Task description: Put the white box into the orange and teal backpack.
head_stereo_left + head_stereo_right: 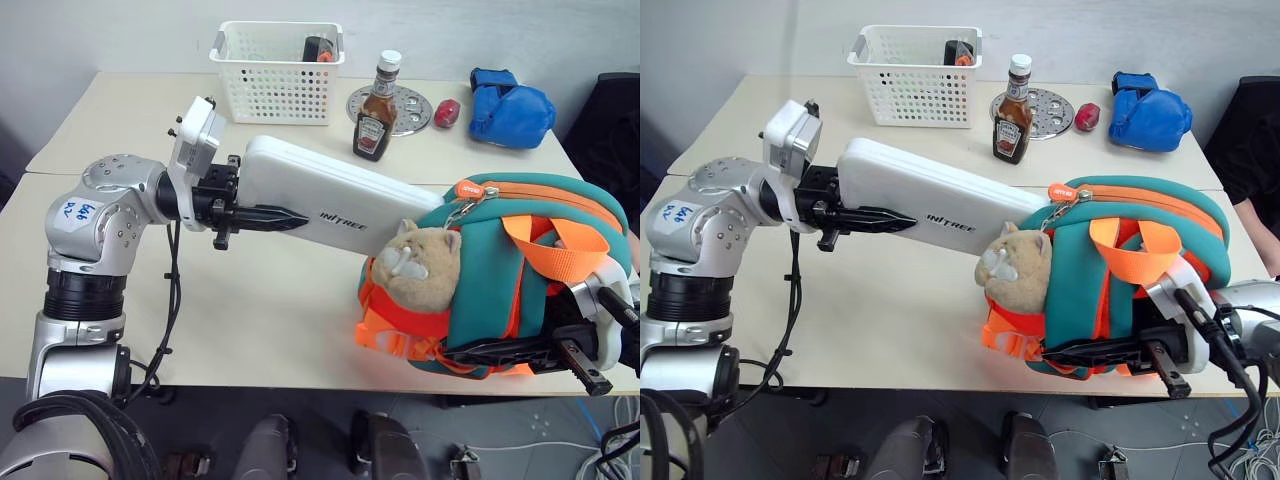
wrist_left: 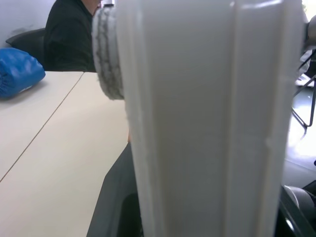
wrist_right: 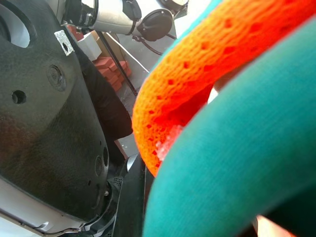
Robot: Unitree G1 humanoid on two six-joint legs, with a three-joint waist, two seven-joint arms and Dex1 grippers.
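At the table's (image 1: 250, 330) near edge, toward its right corner, the backpack (image 1: 500, 270) lay on its side, teal top facing left, orange straps draped over it. The right gripper (image 1: 470, 355) had its black fingers clamped shut on the backpack's lower orange edge, right at the table's rim; in the right wrist view, orange mesh and teal fabric pressed close against the camera. A tan plush toy (image 1: 415, 265) hung on the backpack's left face, just above an orange buckle strap.

Further in, over the middle of the table, the box (image 1: 330, 205) was up in the air, long and flat, slanting down from left to right. Its right end was tucked against the backpack's teal opening, just behind the plush toy and beside the orange zipper pull. How far inside it reached could not be told. The left gripper (image 1: 262, 218) held the box's left end, one black finger (image 1: 265, 218) lying along the near side, the jaws partly spread around its thickness. The left wrist view looked straight along the white case.

Toward the far edge stood a ketchup bottle (image 1: 377, 120), upright, just in front of a round metal plate (image 1: 400, 108). A small red thing (image 1: 447, 113) lay beside that plate, and a blue boxing glove (image 1: 510, 108) sat near the far right corner. A white perforated basket (image 1: 277, 70) stood at the far edge, left of the bottle.
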